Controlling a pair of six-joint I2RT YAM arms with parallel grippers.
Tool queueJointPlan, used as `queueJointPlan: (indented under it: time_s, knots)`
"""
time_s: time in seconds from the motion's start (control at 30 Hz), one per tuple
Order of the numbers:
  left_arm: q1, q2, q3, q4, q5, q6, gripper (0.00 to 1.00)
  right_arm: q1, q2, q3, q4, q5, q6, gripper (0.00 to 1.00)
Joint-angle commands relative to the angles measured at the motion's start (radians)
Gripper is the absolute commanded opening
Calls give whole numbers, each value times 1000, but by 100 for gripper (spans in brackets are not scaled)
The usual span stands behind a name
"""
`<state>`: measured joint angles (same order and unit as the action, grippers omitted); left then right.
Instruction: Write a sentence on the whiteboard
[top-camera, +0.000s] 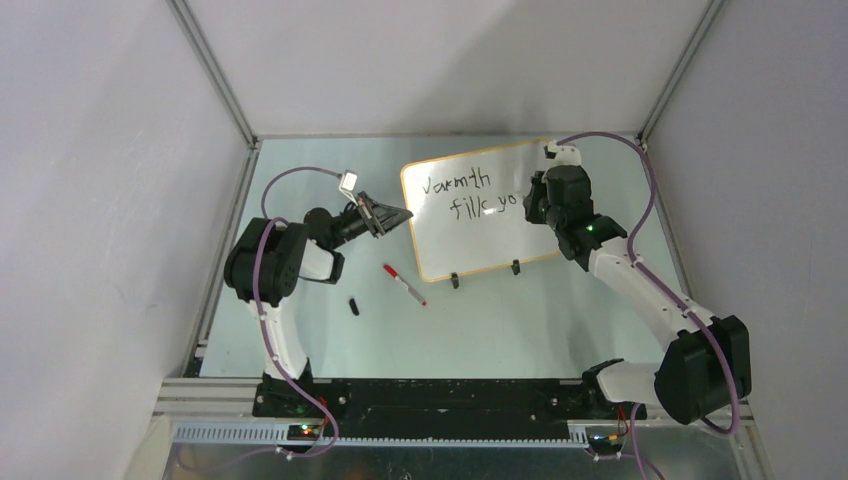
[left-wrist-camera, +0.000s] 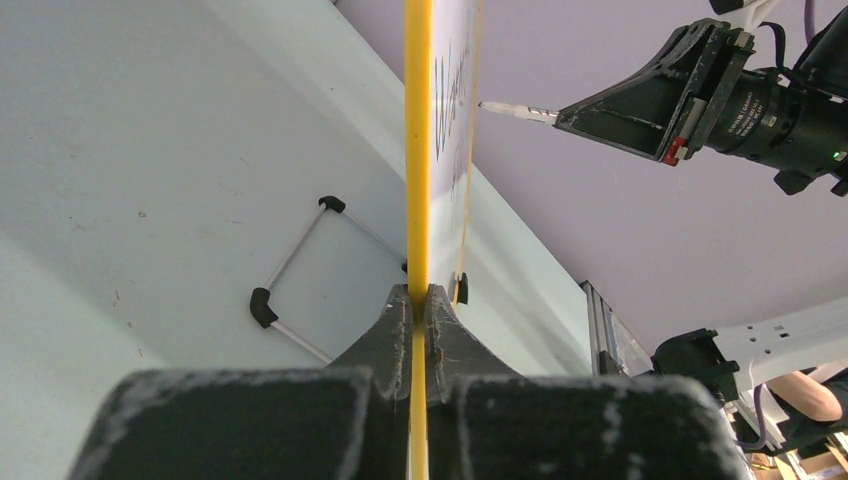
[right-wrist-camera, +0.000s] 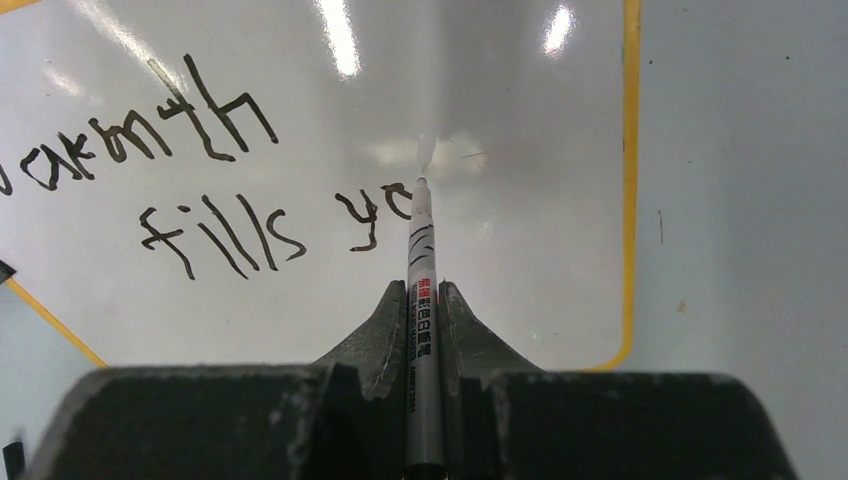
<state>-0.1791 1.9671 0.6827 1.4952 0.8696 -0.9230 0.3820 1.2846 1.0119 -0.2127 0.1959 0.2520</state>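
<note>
Site: a pale grey-green table (top-camera: 520, 320) enclosed by plain white walls. The whiteboard (top-camera: 480, 240) stands on it, propped on its two black clip feet, between the two arms.

Left gripper (left-wrist-camera: 419, 295): clamped narrow on the board's orange-yellow frame at its left edge, bracing it.

Right gripper (right-wrist-camera: 422, 292): closed on a black marker (right-wrist-camera: 420, 250), held along the fingers with the tip forward. The tip sits at the board face just right of the last letter written.

The sentence (right-wrist-camera: 228, 232): reads "Warmth" on the upper line and "fills yo" on the lower. The step in hand is judged to be finishing "your", and the final word is not yet begun.

Recommendations:
- Hold light, even tip pressure. Pushing hard would tilt the board against the left clamp and the feet.
- The left grip should not loosen during strokes.
- Lift clear of the surface between letters to avoid stray trails.
- Room to the right frame edge looks limited. Keep the letters compact and put the last word on a new line below.
- Glare crosses the board near the tip, so contact cannot be confirmed from the wrist view.

Loose items: a marker with a red end (top-camera: 403, 284) and a small black piece (top-camera: 354, 306) lie on the table near the left arm, apart from the work.
</note>
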Motion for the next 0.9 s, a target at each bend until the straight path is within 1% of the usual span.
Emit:
queueJointPlan:
  time_s: [0.0,0.87]
  knots:
    - [-20,-31,-11,34,15,38,0,-4,9,2,17,22,6,0]
    - [-19,-31,-11,34,15,38,0,-10,50,34,11,18,-5,0]
